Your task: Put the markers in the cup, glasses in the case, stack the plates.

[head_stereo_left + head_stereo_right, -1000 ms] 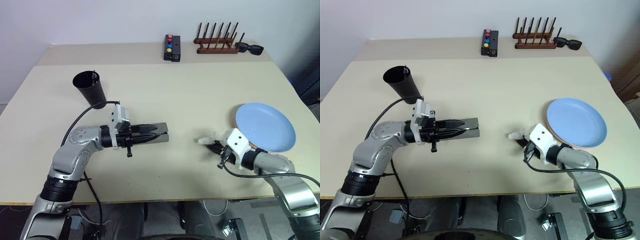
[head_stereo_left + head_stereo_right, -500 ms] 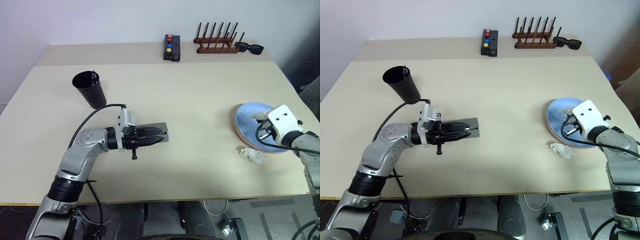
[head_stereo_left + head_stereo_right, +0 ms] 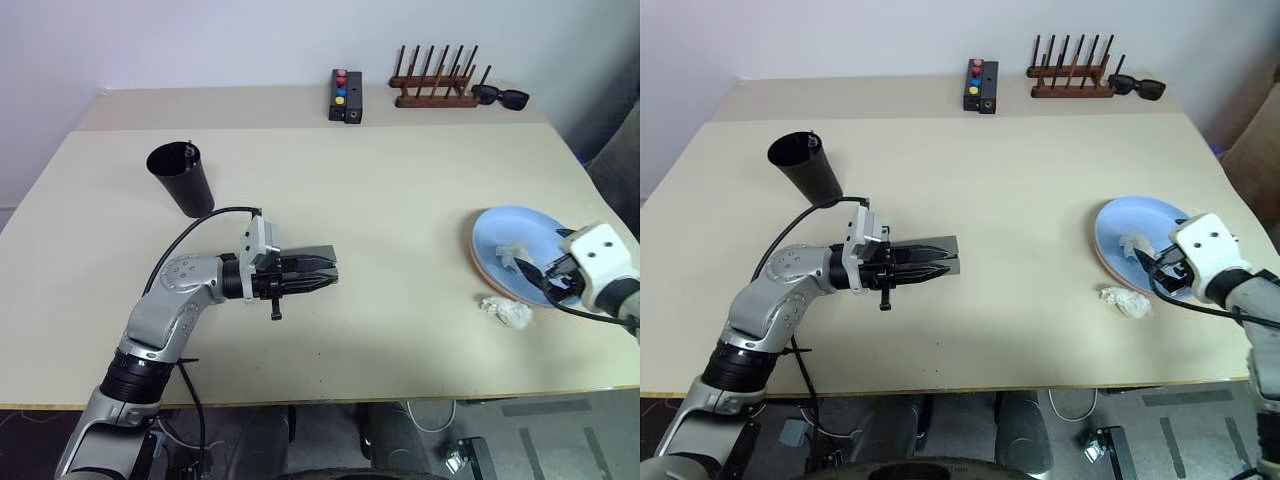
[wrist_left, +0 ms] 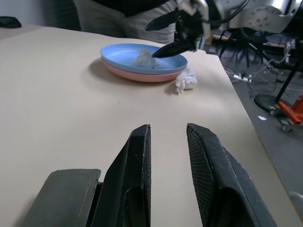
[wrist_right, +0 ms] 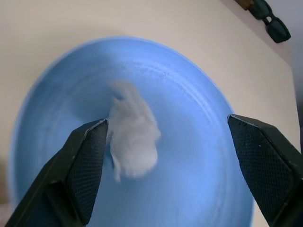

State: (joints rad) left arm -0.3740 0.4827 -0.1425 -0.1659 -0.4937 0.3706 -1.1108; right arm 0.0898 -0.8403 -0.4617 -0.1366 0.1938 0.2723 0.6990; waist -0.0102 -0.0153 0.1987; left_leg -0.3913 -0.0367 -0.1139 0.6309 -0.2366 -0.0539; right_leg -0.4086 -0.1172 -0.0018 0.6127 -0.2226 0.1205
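**Right claw over stacked plates; left claw beside case**

Right claw (image 3: 1160, 268) gapes wide and empty above the blue plate (image 3: 1120, 222), which sits on the pink plate (image 4: 124, 72); a white wad (image 5: 135, 135) lies in it, another wad (image 3: 1125, 301) on the worktop (image 3: 1020, 180). Advise lifting clear without nudging the stack. Left claw (image 4: 166, 156), jaws narrowly parted, grips nothing, just beside the closed case (image 3: 318, 251). Cup (image 3: 182, 180) stands apart.

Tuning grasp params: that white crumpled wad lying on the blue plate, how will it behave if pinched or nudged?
The white wad looks like crumpled tissue, so probably soft and compressible, squashing between the fingers. It seems very light and may skid on the smooth blue plate if nudged. Its lumpy shape probably won't roll far.
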